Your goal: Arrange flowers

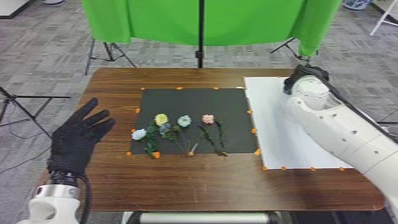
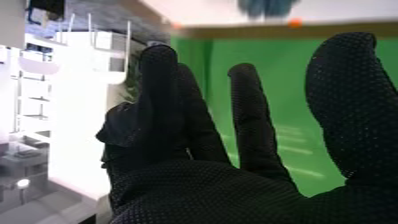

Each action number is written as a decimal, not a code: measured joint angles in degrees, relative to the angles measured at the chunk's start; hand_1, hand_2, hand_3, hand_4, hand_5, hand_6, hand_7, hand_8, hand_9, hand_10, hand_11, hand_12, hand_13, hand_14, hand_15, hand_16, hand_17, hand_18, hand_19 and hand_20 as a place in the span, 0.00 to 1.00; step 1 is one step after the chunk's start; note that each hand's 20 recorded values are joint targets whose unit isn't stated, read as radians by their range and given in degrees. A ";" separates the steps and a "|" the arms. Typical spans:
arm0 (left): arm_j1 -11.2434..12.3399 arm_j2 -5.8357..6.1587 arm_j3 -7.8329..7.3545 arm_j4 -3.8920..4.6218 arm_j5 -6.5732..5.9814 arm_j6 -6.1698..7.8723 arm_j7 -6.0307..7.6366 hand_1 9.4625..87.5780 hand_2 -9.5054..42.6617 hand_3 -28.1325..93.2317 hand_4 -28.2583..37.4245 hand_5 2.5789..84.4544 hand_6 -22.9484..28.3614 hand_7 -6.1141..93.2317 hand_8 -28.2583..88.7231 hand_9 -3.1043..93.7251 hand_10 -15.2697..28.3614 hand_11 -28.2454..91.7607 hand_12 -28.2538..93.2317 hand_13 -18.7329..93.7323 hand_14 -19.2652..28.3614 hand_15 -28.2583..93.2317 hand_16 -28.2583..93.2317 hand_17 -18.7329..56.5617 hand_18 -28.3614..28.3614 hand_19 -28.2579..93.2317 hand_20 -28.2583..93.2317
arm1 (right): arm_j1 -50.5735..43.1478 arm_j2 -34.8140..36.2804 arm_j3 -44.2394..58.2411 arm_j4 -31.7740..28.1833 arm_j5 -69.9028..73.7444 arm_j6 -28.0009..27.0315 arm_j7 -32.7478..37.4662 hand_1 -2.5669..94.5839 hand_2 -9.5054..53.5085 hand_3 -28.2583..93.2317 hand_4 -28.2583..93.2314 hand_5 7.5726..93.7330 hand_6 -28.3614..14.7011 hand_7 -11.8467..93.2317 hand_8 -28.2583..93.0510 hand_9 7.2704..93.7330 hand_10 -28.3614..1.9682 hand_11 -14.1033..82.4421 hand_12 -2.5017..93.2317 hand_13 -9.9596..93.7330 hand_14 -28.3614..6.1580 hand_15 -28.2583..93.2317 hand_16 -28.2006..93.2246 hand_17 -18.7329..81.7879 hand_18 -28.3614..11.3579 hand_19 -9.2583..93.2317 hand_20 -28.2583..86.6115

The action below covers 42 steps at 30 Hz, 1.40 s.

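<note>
Across from us, a green cloth [image 1: 213, 22] hangs above a grey tiled floor [image 1: 53, 55], behind the brown wooden table [image 1: 231, 192]. On the tabletop we see a black sheet [image 1: 200, 102] and, to its right, a white sheet [image 1: 284, 145], both with orange marks along their edges. Our flowers [image 1: 208, 119] lie on the black sheet, in yellow, pink and pale blue or whitish tones, heads towards the far side and green stems towards the near edge. We have the left hand [image 1: 75, 140] beside the black sheet's left side, empty, its fingers extended and parted. The right hand [image 1: 311, 73] is at the white sheet's far end; in the right wrist view its fingers [image 2: 250, 110] are mostly straight and spaced apart, with nothing held between them.
</note>
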<state>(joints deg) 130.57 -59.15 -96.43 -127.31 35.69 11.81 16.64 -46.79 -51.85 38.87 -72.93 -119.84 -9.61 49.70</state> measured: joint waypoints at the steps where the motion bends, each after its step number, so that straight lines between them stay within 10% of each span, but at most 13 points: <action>1: -0.08 0.00 0.00 0.01 0.00 0.00 -0.05 0.20 0.31 0.88 0.08 0.39 0.61 0.20 0.16 0.40 0.83 0.46 0.33 0.41 1.00 0.70 0.16 0.16 1.00 0.75 0.22 | -0.44 -0.08 0.00 0.04 0.13 -0.21 0.00 0.34 0.00 0.89 0.00 0.33 0.73 0.26 0.12 0.39 0.27 0.28 0.16 0.44 0.27 0.87 0.26 0.36 0.17 1.00 0.75; 7: -0.46 -0.22 0.01 0.11 0.11 -0.20 -0.69 0.20 0.31 0.88 0.08 0.39 0.61 0.20 0.16 0.40 0.83 0.46 0.33 0.41 1.00 0.70 0.16 0.16 1.00 0.75 0.22 | -2.83 -0.78 0.67 0.57 0.59 -4.59 0.02 0.34 0.00 0.89 0.00 0.31 0.77 0.26 0.12 0.38 0.36 0.27 0.16 0.44 0.28 0.87 0.26 0.36 0.17 1.00 0.75; 14: -1.19 -0.53 0.01 0.42 0.20 -0.65 -1.37 0.20 0.31 0.88 0.08 0.40 0.61 0.21 0.16 0.40 0.83 0.46 0.33 0.41 1.00 0.70 0.16 0.16 1.00 0.75 0.22 | -2.56 -1.24 1.34 0.79 -1.16 -6.69 -0.53 0.45 0.00 0.83 0.00 0.60 0.81 0.26 0.11 0.65 0.60 0.33 0.17 0.61 0.51 0.84 0.30 0.40 0.19 1.00 0.73; 24: -2.12 -0.46 0.42 0.82 0.21 -1.08 -1.24 0.19 0.31 0.88 0.07 0.40 0.62 0.21 0.16 0.40 0.83 0.46 0.33 0.41 1.00 0.70 0.16 0.16 1.00 0.75 0.21 | -1.58 -0.07 -7.60 1.60 -7.83 6.47 -2.11 0.65 0.00 0.67 0.00 0.94 0.81 0.24 0.23 1.00 0.82 0.24 0.37 0.76 0.71 0.87 0.37 0.48 0.28 1.00 0.75; 32: -1.59 -0.46 0.23 0.72 0.17 -1.05 -0.93 0.19 0.31 0.88 0.07 0.40 0.62 0.21 0.16 0.40 0.83 0.46 0.33 0.41 1.00 0.70 0.16 0.16 1.00 0.75 0.21 | -0.79 0.40 -12.24 2.65 -7.99 13.65 1.09 0.51 0.00 0.88 0.00 0.84 0.65 0.27 0.23 0.89 0.68 0.30 0.35 0.72 0.61 0.87 0.40 0.49 0.20 1.00 0.80; 36: -1.28 -0.50 0.08 0.70 0.17 -1.05 -0.99 0.19 0.31 0.88 0.08 0.40 0.62 0.21 0.16 0.40 0.83 0.46 0.33 0.41 1.00 0.70 0.16 0.16 1.00 0.75 0.21 | 0.60 0.28 -15.92 3.34 -6.19 20.56 6.43 0.39 0.00 0.99 0.00 0.57 0.44 0.28 0.12 0.57 0.31 0.50 0.18 0.57 0.38 0.90 0.31 0.44 0.13 1.00 0.81; 42: -1.24 -0.51 0.07 0.70 0.21 -1.06 -1.04 0.19 0.31 0.88 0.08 0.40 0.62 0.21 0.15 0.40 0.83 0.46 0.33 0.41 1.00 0.70 0.16 0.16 1.00 0.76 0.21 | 0.84 -0.78 -10.88 3.06 -2.23 12.41 4.56 0.37 0.00 0.97 0.00 0.44 0.36 0.25 0.13 0.46 0.23 0.47 0.17 0.50 0.33 0.91 0.28 0.41 0.11 1.00 0.80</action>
<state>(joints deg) 129.33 -59.66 -96.36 -126.62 35.90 10.75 15.60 -45.95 -52.63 27.99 -69.87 -122.07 2.80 54.26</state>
